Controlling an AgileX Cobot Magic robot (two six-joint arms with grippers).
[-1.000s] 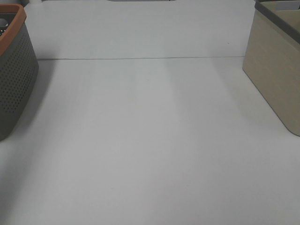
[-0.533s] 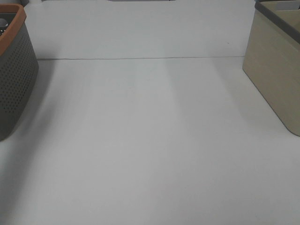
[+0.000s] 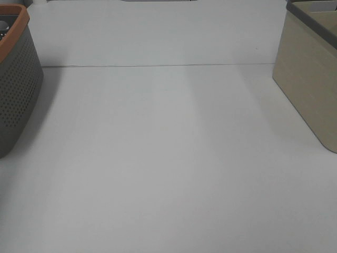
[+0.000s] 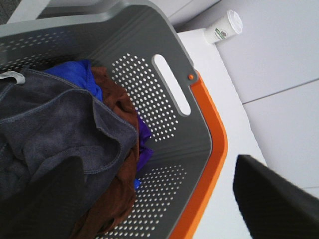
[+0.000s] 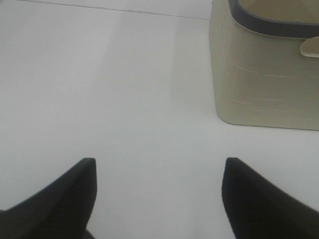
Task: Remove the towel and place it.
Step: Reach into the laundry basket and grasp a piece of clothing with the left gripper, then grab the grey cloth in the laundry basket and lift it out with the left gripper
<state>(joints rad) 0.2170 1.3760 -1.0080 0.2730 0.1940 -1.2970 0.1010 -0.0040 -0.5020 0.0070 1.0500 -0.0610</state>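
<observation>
Laundry sits piled in a grey basket (image 4: 164, 114) with small holes in its walls and an orange rim. On top of the pile lies the towel (image 4: 55, 129), dark, soft and crumpled, with a stitched hem along its edge. Under it and beside it I can see a blue cloth (image 4: 75, 74), a brown cloth (image 4: 117, 99) and a bit of purple cloth (image 4: 143, 144). The left fingers (image 4: 279, 199) hang over the basket, spread wide apart, with nothing between them. One finger is over the towel and the other is out past the orange rim. I cannot tell if the near one touches the towel. A white cup (image 4: 224, 27) stands upright on the worktop (image 3: 168, 158), just beyond the basket. From up high the basket stands at the left edge of the white worktop, and a beige bin (image 3: 310, 79) with a dark grey rim stands at the right edge, well apart from it. The right fingers (image 5: 259, 199) hang above bare worktop near the beige bin. They too are spread wide, and they hold nothing.
</observation>
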